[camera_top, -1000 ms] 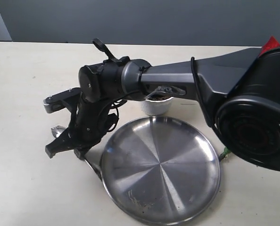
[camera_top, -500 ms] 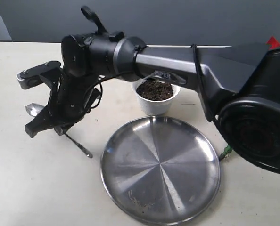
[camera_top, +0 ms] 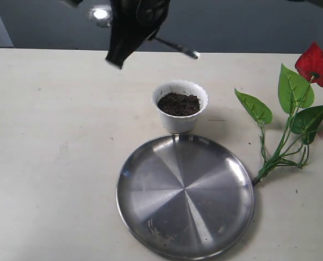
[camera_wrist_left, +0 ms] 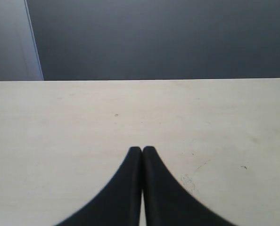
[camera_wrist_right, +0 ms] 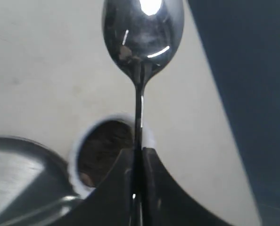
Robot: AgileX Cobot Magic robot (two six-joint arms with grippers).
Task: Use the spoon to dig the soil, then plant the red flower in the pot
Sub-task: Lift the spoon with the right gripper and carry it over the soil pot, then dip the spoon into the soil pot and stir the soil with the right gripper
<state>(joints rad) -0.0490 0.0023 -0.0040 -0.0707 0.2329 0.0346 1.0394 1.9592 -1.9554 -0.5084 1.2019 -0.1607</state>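
One spoon (camera_wrist_right: pixel 141 42) pinched in right claw (camera_wrist_right: pixel 137 157), above pot (camera_top: pixel 180 106).

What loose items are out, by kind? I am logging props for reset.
Spoon: 1
White pot of soil: 1
Steel plate: 1
Red flower sprig: 1
Total: 4
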